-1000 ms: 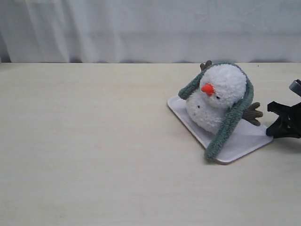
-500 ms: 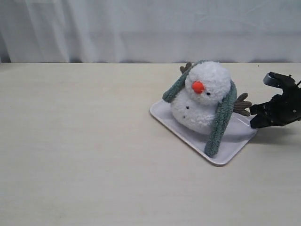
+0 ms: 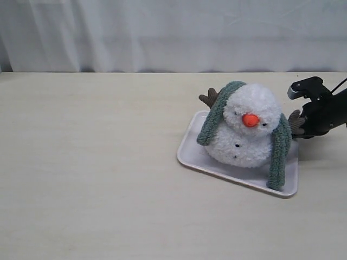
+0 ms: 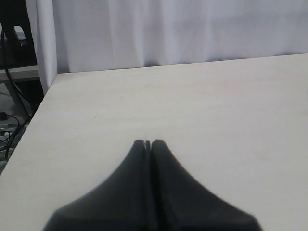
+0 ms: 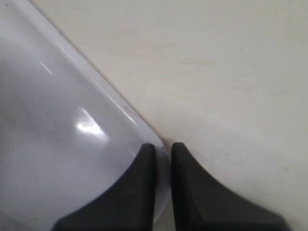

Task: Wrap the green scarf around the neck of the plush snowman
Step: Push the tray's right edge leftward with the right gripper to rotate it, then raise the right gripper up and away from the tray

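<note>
In the exterior view the plush snowman [image 3: 246, 132], a small fluffy white two-ball toy with an orange nose and brown twig arms, stands upright on a white rectangular tray [image 3: 188, 154] of smooth plastic. The tray lies toward the right edge of the pale wooden tabletop [image 3: 97, 173], nearer the far edge by the white curtain [image 3: 162, 32]. The green scarf [image 3: 213, 116], a long fuzzy ribbed strip of grey-green fabric, lies over the back of the snowman's neck. Its two ends hang down the front, one on each side of the body, uncrossed, and the right end reaches the tray's near right corner. The black right gripper [image 3: 304, 129] sits at the tray's far right corner, just beside a twig arm. The scarf looks soft, light and limp and will likely cling to the plush, so a hanging end is the place to pinch it. The snowman looks light and easy to tip, and the tray may slide. Wide bare tabletop lies to the left and toward the near edge, with little room on the right. In the left wrist view the left gripper [image 4: 147, 144] has its jaws pressed together on nothing, over bare tabletop near a corner by the curtain. In the right wrist view the right gripper [image 5: 162, 154] pinches the rounded corner rim of the tray [image 5: 72, 144], with bare tabletop just beyond it.
</note>
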Controlling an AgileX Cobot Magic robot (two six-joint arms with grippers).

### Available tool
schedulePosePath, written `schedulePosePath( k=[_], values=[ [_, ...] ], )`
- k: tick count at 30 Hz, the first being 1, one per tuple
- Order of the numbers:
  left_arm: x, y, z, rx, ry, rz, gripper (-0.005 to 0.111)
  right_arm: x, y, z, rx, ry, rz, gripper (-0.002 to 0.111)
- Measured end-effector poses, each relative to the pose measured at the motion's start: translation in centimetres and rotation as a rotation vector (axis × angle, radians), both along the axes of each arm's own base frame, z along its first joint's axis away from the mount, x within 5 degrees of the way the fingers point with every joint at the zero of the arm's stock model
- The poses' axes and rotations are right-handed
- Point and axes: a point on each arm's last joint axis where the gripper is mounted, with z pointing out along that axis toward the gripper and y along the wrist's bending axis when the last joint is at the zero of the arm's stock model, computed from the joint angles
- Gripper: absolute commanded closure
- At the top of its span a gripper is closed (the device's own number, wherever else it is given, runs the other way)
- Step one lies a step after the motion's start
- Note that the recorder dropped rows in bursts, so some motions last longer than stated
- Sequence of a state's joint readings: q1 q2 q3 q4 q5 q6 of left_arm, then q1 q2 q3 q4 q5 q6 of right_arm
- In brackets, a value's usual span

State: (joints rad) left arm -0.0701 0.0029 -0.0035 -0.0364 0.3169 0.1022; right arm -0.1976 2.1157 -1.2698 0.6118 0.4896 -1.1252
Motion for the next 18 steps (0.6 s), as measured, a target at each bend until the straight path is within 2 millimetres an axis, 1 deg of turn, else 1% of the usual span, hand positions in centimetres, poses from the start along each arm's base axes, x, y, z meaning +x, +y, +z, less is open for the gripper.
schedulePosePath(
  k=[3,5,10,14,18],
  values=[
    [0.0,0.0,0.0,0.0,0.0,0.0,0.107,0.2,0.2,0.1,-0.05,-0.036,0.07,0.094],
    [0.0,0.0,0.0,0.0,0.0,0.0,0.107,0.4,0.5,0.2,-0.076,-0.06,0.122,0.091],
    [0.0,0.0,0.0,0.0,0.0,0.0,0.107,0.9,1.8,0.3,-0.095,-0.113,0.193,0.09],
    [0.0,0.0,0.0,0.0,0.0,0.0,0.107,1.4,2.0,0.8,-0.098,-0.14,0.181,0.09],
    [0.0,0.0,0.0,0.0,0.0,0.0,0.107,1.6,1.7,2.0,-0.107,-0.159,0.119,0.09]
  ],
)
